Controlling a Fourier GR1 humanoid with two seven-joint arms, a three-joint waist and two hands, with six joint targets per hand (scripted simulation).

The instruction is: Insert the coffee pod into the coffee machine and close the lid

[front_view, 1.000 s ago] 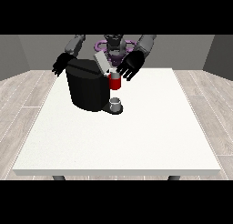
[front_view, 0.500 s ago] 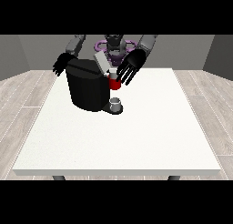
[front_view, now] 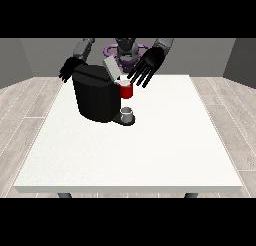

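Black coffee machine (front_view: 97, 97) stands on the far left part of the white table (front_view: 135, 155), its grey lid (front_view: 111, 67) tilted up. A red thing at the machine (front_view: 126, 91) sits above a small grey cup (front_view: 127, 112). Hand at the view's right (front_view: 147, 65) hovers just right of the lid, fingers spread, grasping nothing. Hand at the view's left (front_view: 67, 70) sits behind the machine; its fingers hang down open. Pod not discernible.

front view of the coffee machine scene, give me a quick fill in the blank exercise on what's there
1. The coffee machine standing on the white table is ____ in colour.
2. The thing at the machine, just above the small grey cup, is ____ in colour.
3. The hand at the view's right has its fingers spread ____, holding nothing.
4. The machine's grey lid is tilted ____, not closed.

Missing words: black; red; open; up
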